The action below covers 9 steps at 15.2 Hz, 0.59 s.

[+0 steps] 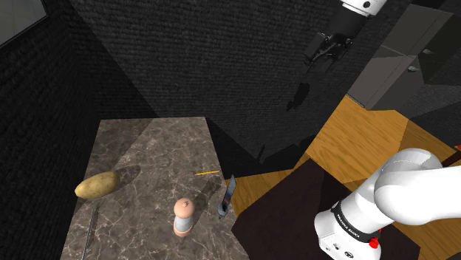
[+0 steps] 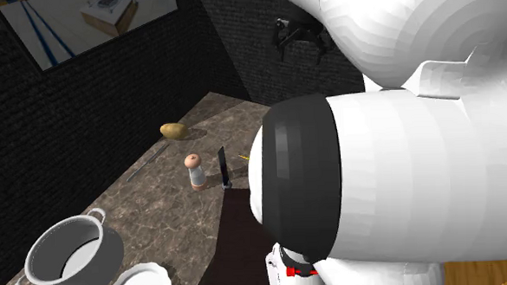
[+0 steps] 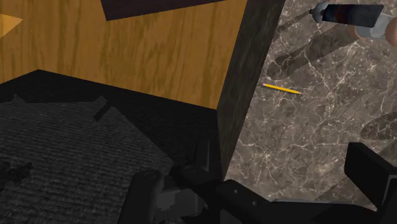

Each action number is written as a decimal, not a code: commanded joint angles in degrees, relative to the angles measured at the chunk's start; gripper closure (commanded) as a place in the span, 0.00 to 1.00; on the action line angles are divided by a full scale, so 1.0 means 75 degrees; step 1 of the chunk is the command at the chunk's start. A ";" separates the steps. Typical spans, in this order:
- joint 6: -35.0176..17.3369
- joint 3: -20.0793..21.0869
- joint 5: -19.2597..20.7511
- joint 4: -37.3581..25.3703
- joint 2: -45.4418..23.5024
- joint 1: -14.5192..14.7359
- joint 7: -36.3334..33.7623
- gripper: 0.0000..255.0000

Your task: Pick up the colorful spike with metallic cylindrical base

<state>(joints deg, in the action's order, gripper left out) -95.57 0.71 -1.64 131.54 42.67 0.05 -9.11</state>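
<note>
Shoulder view, left to right along the counter: a potato is lying by the left edge, a pinkish shaker is standing nearer the front, and a thin yellow stick is lying flat close to the right edge, apart from the colorful spike with the metallic cylindrical base. My gripper is hanging high beyond that edge, spread wide and carrying nothing. I am judging it best to be descending over the spike's middle, straddling its width. My arm's band is carrying lettering that reads FRANKA EMIKA.
</note>
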 commanded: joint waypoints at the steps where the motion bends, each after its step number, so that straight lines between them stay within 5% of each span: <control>1: 0.0000 0.0000 0.0000 0.0000 0.0000 0.0000 0.0000 0.00; 9: -0.1203 0.1098 -0.0501 0.1557 0.0197 0.0331 -0.1149 0.00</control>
<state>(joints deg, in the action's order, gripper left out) -103.53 7.83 -4.85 142.10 44.21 2.17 -16.52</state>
